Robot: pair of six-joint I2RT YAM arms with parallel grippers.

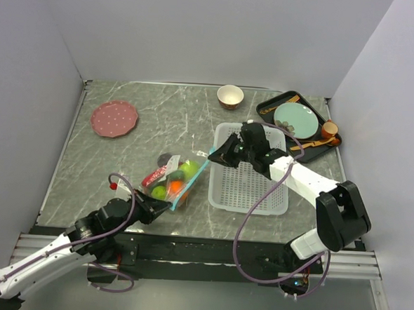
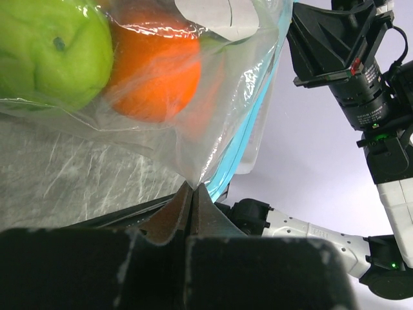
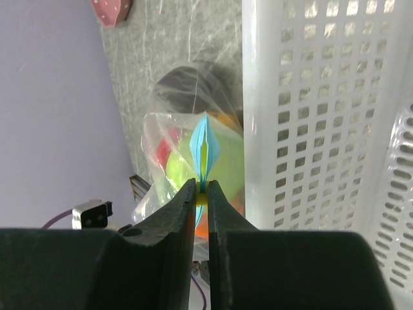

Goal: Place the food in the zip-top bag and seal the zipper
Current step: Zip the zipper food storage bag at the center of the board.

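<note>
Top: food [image 1: 168, 189] sits inside the zip-top bag [image 1: 165, 172], which lies on the table just left of the white basket [image 1: 250, 193]. The left gripper [image 1: 163, 206] clamps the bag's near corner and the right gripper [image 1: 215, 156] pinches the far end of the zipper [image 1: 191, 181]. Left wrist: fingers tight on the bag film, green apple [image 2: 48, 48] and orange [image 2: 151, 71] just above. Right wrist: fingers narrow on the strip, which gapes mid-span. Looks like the sealing step. Next, probably open both grippers and let go of the bag.

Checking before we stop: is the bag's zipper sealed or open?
Open. In the right wrist view the zipper strips bow apart, with a gap between them.
</note>
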